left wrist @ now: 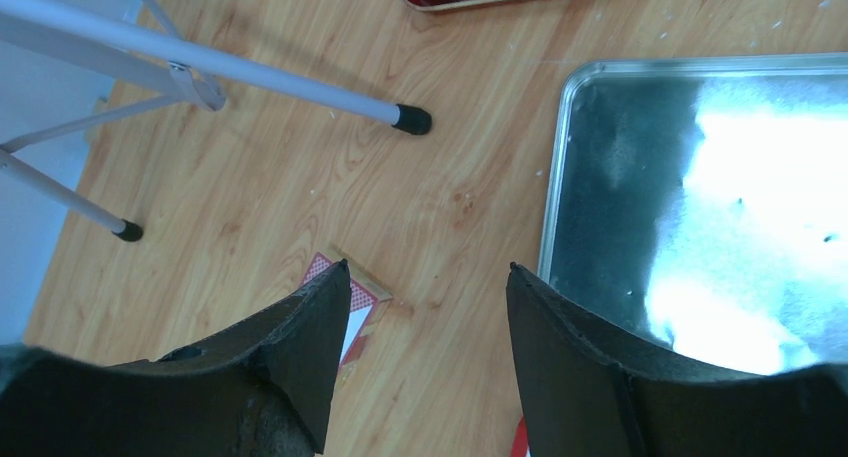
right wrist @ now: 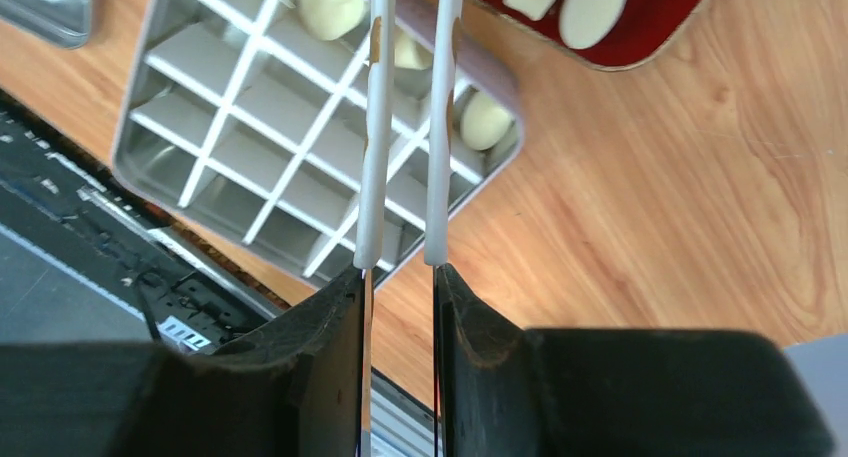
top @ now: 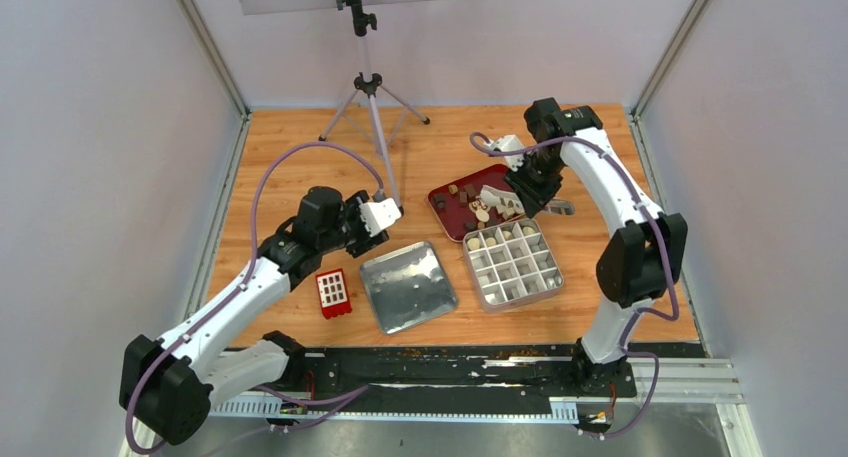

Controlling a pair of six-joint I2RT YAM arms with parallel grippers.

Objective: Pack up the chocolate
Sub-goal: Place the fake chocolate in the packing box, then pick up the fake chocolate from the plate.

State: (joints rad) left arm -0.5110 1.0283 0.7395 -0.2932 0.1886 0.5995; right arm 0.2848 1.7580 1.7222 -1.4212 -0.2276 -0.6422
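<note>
Right gripper point(right wrist: 400, 277) pinches white tongs point(right wrist: 375, 127). The tong tips are cut off at the top of the wrist view and too small to read from above, so cannot tell if they carry a piece. Chocolate point(top: 468, 191): most on red tray point(top: 450, 220), a few in divided box point(top: 476, 277), in the cells nearest the tray. Left gripper point(left wrist: 428, 268) spread, empty, over bare wood between metal lid point(left wrist: 700, 197) and small red-and-white checked box, which is half hidden behind one finger. Tripod point(top: 370, 87) stands beyond.

Cream-white and dark brown chocolate point(top: 479, 212) on dark red tray point(top: 455, 223); grey box point(top: 512, 265), white grid; shiny silver lid point(top: 408, 285); red block point(top: 333, 292), white squares; white tongs point(right wrist: 377, 127); orange wood-grain table point(top: 300, 177).
</note>
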